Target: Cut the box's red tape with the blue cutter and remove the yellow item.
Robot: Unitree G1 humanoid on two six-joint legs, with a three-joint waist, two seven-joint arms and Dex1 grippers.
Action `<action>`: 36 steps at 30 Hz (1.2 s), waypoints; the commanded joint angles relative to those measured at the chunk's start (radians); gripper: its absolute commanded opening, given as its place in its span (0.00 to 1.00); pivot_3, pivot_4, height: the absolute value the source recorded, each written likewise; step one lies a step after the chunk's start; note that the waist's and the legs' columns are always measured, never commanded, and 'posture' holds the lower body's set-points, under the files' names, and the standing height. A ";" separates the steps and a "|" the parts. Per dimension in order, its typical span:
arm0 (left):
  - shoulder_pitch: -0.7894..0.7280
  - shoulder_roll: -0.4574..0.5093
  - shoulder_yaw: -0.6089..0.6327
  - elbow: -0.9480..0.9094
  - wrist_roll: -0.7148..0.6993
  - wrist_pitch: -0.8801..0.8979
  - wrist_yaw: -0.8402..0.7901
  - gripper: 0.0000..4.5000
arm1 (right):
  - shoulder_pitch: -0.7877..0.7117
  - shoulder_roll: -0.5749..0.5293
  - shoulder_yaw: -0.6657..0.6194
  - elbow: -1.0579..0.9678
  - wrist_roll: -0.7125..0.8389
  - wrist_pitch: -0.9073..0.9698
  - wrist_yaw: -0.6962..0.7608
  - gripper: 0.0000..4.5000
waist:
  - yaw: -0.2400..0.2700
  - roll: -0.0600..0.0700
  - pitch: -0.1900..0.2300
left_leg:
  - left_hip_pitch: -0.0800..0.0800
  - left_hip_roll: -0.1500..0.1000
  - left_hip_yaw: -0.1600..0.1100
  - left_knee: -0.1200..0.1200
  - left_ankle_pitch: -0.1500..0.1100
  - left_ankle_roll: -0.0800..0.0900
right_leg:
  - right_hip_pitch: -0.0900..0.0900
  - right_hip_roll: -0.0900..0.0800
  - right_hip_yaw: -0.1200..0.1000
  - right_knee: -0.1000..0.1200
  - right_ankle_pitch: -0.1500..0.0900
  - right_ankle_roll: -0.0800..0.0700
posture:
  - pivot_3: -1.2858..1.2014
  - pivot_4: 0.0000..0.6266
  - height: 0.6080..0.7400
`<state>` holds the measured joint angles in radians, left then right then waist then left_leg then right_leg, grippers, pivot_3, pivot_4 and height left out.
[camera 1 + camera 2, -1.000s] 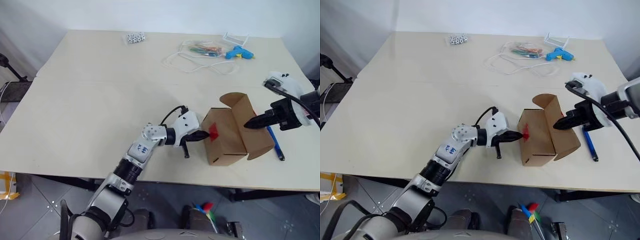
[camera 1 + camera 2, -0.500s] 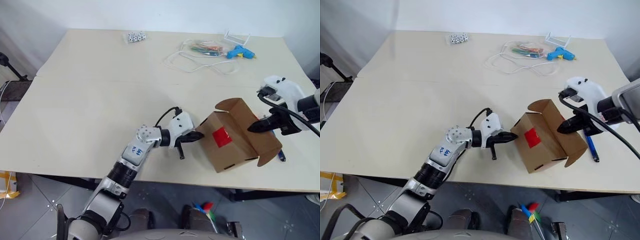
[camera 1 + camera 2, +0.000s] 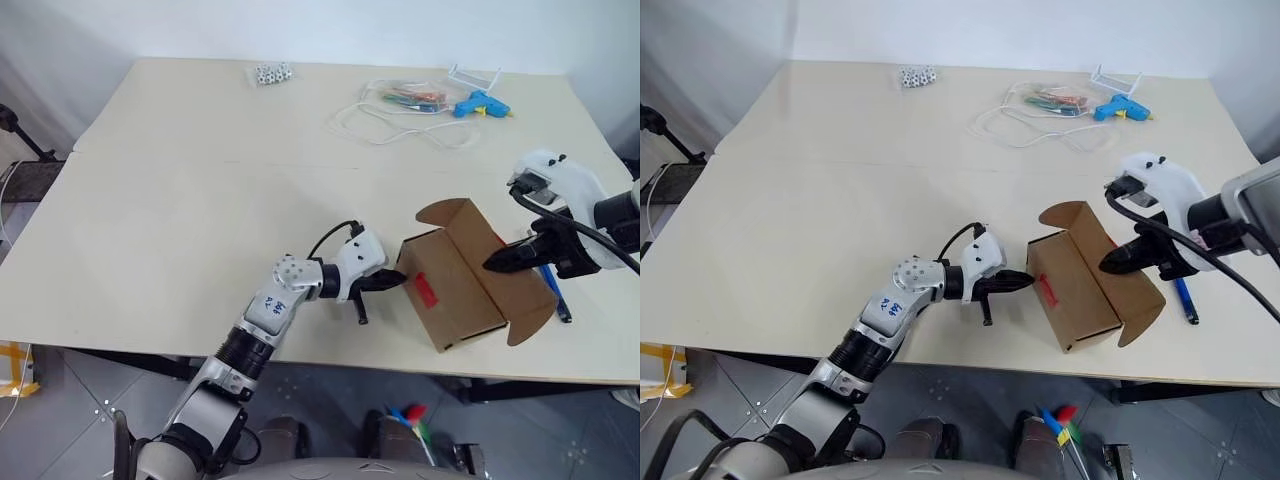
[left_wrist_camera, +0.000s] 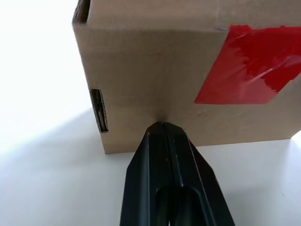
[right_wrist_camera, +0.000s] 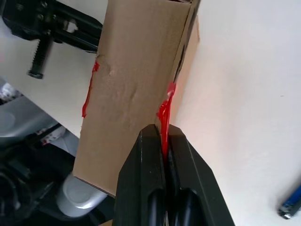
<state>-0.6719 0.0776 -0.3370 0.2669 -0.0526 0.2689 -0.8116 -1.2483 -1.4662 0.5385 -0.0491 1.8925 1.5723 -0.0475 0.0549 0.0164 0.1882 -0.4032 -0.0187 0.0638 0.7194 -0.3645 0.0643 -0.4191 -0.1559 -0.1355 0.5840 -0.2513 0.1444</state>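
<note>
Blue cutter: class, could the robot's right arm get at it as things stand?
Probably not yet: the right gripper is shut on the box, whose open flap is just left of the blue cutter.

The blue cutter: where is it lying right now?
In the left eye view the blue cutter lies on the table near its front right edge, just right of the box, partly hidden behind the right tool.

Box (image 3: pixel 455 283): turned on the table since a second ago, its near end swung right. Red tape (image 3: pixel 424 290): now narrower, on the left-facing side. Right gripper (image 3: pixel 492 265): drawn slightly left.
</note>
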 commanded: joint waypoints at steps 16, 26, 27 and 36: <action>-0.014 0.082 -0.001 -0.103 -0.033 0.025 -0.130 0.00 | 0.047 0.004 -0.072 -0.007 0.080 -0.047 -0.163 0.01 | -0.004 0.000 0.000 | 0.000 0.002 0.002 0.003 0.000 0.000 | 0.000 0.002 0.002 0.001 0.000 -0.001 | 0.52 0.24 1.00; -0.145 0.118 0.087 -0.269 -0.214 0.162 -0.236 0.00 | 0.033 0.018 -0.079 -0.005 0.080 -0.045 -0.178 0.01 | -0.002 0.000 0.000 | -0.002 0.003 0.001 0.006 0.000 0.000 | 0.000 0.003 0.002 0.000 0.001 -0.001 | 0.52 0.24 1.00; -0.168 0.096 0.090 -0.259 -0.225 0.161 -0.228 0.00 | 0.032 0.018 -0.080 -0.007 0.080 -0.045 -0.178 0.01 | -0.002 0.000 0.000 | -0.002 0.003 0.001 0.006 0.000 0.000 | 0.000 0.003 0.002 0.001 0.001 -0.001 | 0.52 0.24 1.00; -0.239 -0.029 -0.063 -0.061 -0.103 0.058 -0.180 0.00 | 0.049 0.014 -0.089 -0.027 0.080 -0.066 -0.175 0.01 | -0.001 0.000 0.000 | -0.002 0.003 0.003 0.006 0.000 0.001 | 0.000 0.005 0.002 0.001 0.001 -0.001 | 0.52 0.24 1.00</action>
<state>-0.8998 0.0607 -0.3659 0.1897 -0.1876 0.3553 -0.9994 -1.1936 -1.4409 0.4943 -0.0611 1.9573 1.5236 -0.2220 0.0535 0.0165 0.1882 -0.4049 -0.0159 0.0670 0.7250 -0.3644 0.0651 -0.4188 -0.1510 -0.1335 0.5852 -0.2505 0.1433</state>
